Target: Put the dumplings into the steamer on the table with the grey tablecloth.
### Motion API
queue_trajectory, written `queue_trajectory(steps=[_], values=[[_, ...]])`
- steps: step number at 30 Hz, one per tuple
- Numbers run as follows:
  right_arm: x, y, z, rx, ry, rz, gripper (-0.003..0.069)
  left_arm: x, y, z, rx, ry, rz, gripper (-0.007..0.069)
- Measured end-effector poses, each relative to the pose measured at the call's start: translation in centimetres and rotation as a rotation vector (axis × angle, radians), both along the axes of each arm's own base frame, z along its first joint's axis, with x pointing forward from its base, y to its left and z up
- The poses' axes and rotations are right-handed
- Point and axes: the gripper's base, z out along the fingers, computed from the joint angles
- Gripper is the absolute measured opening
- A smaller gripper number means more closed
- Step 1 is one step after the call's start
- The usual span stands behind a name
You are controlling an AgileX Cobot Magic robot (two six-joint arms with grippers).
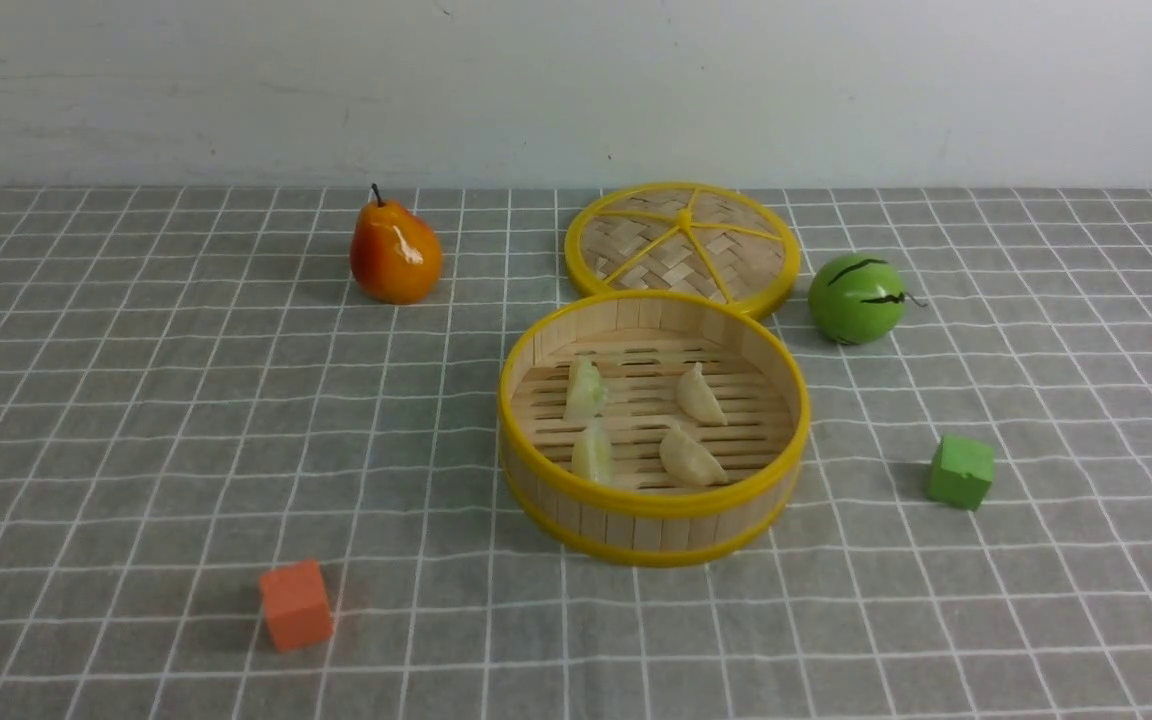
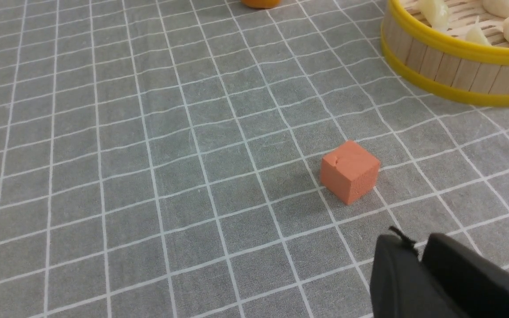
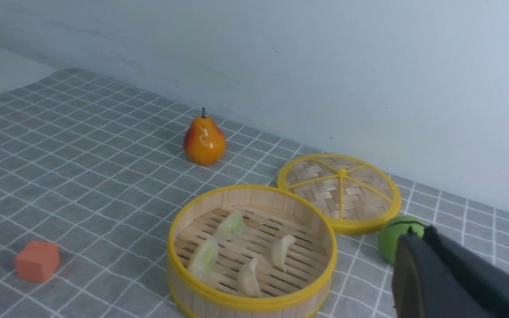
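The steamer (image 1: 651, 500) stands on the grey tablecloth (image 1: 136, 400) at the table's middle. Inside lie two pale green dumplings (image 1: 584, 390) (image 1: 593, 453) on the left and two cream ones (image 1: 700, 395) (image 1: 691, 458) on the right. They also show in the right wrist view (image 3: 231, 225) (image 3: 282, 251). Neither gripper shows in the front view. My left gripper (image 2: 418, 247) is shut and empty, above the cloth near the orange cube (image 2: 350, 171). My right gripper (image 3: 418, 234) is shut and empty, held above the table in front of the green ball (image 3: 393, 236).
The flat woven lid (image 1: 682, 247) lies behind the steamer. A toy pear (image 1: 395, 253) stands at the back left, a green ball (image 1: 856, 298) right of the lid. A green cube (image 1: 961, 471) sits right of the steamer, an orange cube (image 1: 295, 604) at front left.
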Motion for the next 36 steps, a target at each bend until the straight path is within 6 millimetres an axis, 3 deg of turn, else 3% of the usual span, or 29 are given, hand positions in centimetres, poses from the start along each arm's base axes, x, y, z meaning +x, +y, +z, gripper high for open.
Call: queue_trajectory(steps=[3,9,10,11,14,18,29,36], values=[[-0.2,-0.5,-3.7,0.005,0.018,-0.048,-0.0019,0.0,0.0,0.0,0.000,0.000,0.000,0.0085],[-0.4,-0.8,-13.5,-0.042,0.248,-0.082,-0.0015,0.0,0.0,0.0,0.000,0.000,0.000,0.0092],[-0.4,-0.8,-13.5,-0.042,0.248,-0.082,-0.0015,0.0,0.0,0.0,0.000,0.000,0.000,0.0092],[-0.9,-0.9,-16.3,-0.061,0.332,-0.082,-0.0014,0.0,0.0,0.0,0.000,0.000,0.000,0.0091],[-1.6,-1.0,-18.8,-0.078,0.411,-0.079,-0.0011,0.0,0.0,0.0,0.000,0.001,0.001,0.0091],[-1.6,-1.2,-19.1,-0.088,0.391,-0.098,-0.0010,0.0,0.0,0.0,-0.001,0.002,0.000,0.0092],[-3.0,-2.4,-17.1,-0.105,0.087,-0.227,-0.0002,0.0,0.0,0.0,0.001,0.003,0.001,0.0098],[-3.6,-2.9,-17.8,0.008,0.168,-0.310,0.0001,0.0,0.0,-0.1,0.002,0.006,0.003,0.0099]])
